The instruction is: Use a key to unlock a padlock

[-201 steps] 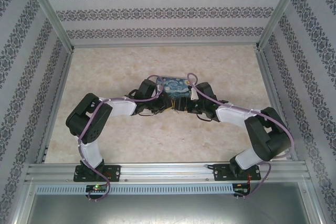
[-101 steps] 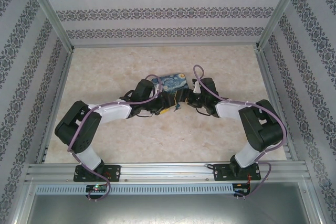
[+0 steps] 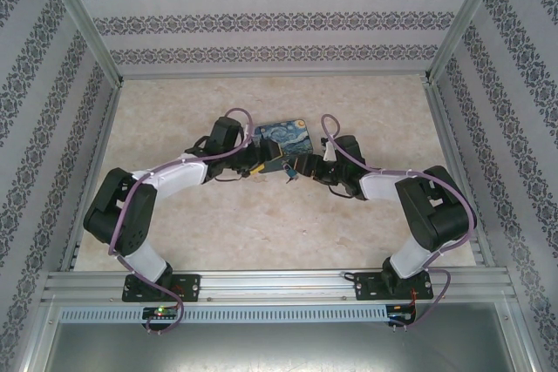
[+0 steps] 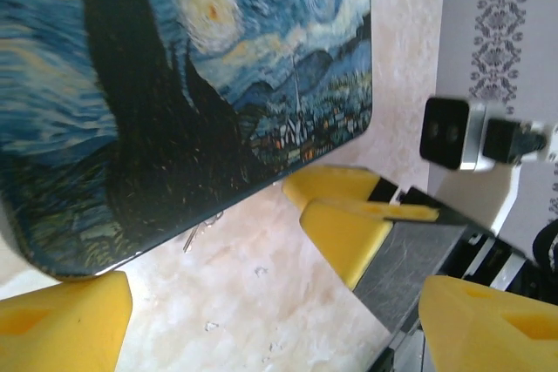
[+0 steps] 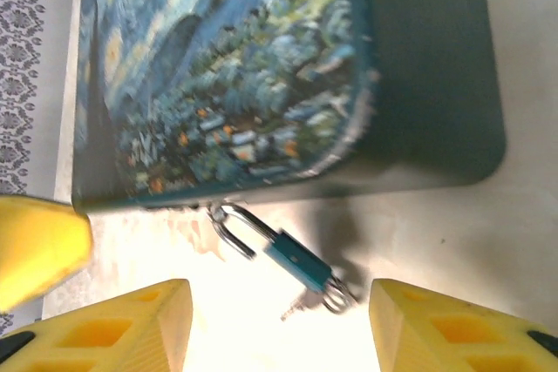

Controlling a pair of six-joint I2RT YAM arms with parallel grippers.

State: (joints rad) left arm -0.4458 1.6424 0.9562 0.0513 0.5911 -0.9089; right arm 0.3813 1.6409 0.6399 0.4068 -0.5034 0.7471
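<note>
Left gripper: jaws wide apart, empty, at the tin's left corner; elbow swung further left than half a second ago.
Padlock: flat on table, shackle against tin's near edge.
Key: ringed to padlock's base.
Right gripper: jaws spread, empty, flanking padlock; barely shifted.

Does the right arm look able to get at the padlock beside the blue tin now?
Probably yes: the padlock lies just ahead of the right gripper, whose jaws stand open, and nothing lies between them. The blue tin is behind it.
</note>
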